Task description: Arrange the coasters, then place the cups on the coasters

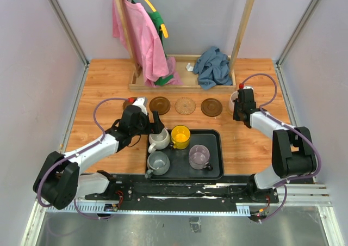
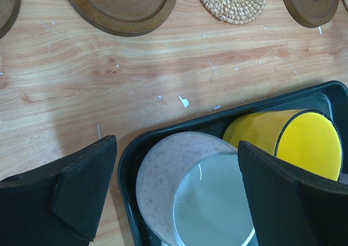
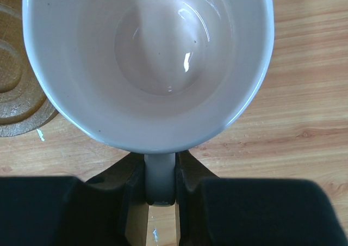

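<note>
**Four cups in the tray, one held by its handle**

Nearest me, the black tray (image 1: 217, 170) holds the grey cup (image 1: 157, 163) and lilac cup (image 1: 199, 157), with the off-white cup (image 1: 159, 140) and yellow cup (image 1: 180, 136) on its far side. My left gripper (image 2: 174, 202) stands wide open astride the off-white cup. Its right finger sits close to the yellow cup, so closing could shove that one. Farther off, the coasters (image 1: 185, 105) lie in a row on the table. At the row's right end my right gripper (image 3: 160, 189) pinches only the handle (image 3: 160, 175) of the white cup (image 3: 147, 66), so the cup could swing. What lies beneath it is hidden, so I judge it may land off-centre.
</note>
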Action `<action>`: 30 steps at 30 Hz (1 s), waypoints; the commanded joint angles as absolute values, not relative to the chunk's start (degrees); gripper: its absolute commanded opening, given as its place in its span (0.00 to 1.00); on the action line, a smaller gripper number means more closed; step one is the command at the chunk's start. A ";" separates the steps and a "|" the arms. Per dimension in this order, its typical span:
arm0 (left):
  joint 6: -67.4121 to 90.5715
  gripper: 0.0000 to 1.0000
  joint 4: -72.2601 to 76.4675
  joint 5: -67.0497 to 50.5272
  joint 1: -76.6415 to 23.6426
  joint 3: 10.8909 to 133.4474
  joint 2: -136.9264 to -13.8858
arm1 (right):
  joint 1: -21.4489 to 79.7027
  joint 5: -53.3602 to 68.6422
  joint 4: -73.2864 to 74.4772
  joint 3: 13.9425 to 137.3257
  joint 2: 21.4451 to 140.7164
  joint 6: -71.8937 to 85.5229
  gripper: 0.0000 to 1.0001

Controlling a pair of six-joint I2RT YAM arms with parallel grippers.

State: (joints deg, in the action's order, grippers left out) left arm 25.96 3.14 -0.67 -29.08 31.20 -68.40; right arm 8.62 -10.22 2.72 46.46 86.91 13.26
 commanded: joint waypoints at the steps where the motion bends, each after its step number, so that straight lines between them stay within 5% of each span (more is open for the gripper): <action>1: 25.42 0.96 4.04 -0.27 -29.53 32.70 -68.45 | 6.94 -10.61 -1.54 47.83 87.16 14.36 0.01; 10: 25.41 0.96 3.96 -0.17 -29.53 32.44 -68.08 | 6.59 -10.63 0.76 49.53 88.80 15.50 0.07; 26: 25.40 0.97 3.33 0.26 -29.53 32.08 -67.06 | 6.59 -11.09 3.68 48.15 85.72 17.13 0.55; 30: 25.42 0.97 3.34 0.17 -29.53 32.09 -67.06 | 6.57 -11.87 4.69 47.03 83.89 17.52 0.60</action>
State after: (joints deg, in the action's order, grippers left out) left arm 25.96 3.07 -0.60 -29.08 31.20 -68.20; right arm 8.58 -10.48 2.90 47.94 86.76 16.60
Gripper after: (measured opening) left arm 0.965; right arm 0.576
